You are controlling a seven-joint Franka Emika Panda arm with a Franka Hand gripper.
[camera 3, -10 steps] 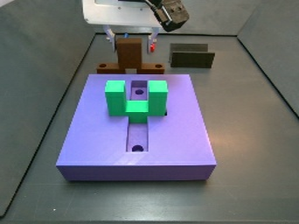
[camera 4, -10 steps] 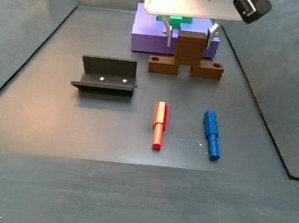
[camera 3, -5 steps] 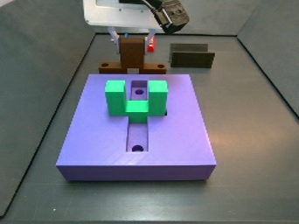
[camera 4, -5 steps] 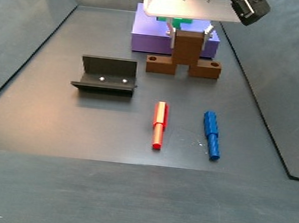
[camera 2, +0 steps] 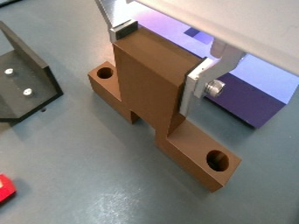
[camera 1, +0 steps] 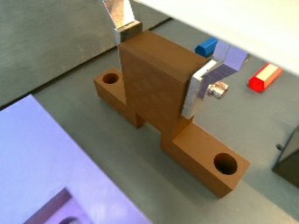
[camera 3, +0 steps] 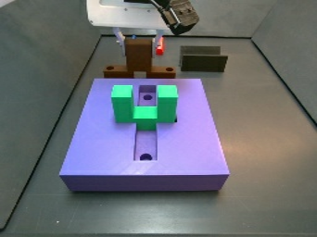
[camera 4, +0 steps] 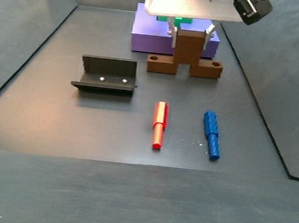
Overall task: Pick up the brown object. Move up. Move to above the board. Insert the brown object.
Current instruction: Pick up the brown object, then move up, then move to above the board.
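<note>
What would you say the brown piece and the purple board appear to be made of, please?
The brown piece, with the tool around its upright block, looks like matte plastic, possibly 3D-printed: even colour, dull surface, crisp edges. The purple board also looks like matte plastic, uniform and without gloss. Neither can be confirmed by look alone.

Gripper [camera 1: 162, 63] — fingers downward, clamped on brown object [camera 1: 158, 87]

The pincer [camera 4: 188, 30] is standing over the T-shaped piece [camera 4: 186, 59], its plates sitting on either side of the upright block [camera 2: 152, 87]. In a side view, that piece is lying just in front of the board [camera 4: 150, 31] — the fixture [camera 4: 106, 76] to its left, two pens [camera 4: 160, 124] lying side by side nearer the camera. On the board, a bracket [camera 3: 141, 103] is straddling the groove [camera 3: 146, 141].
</note>
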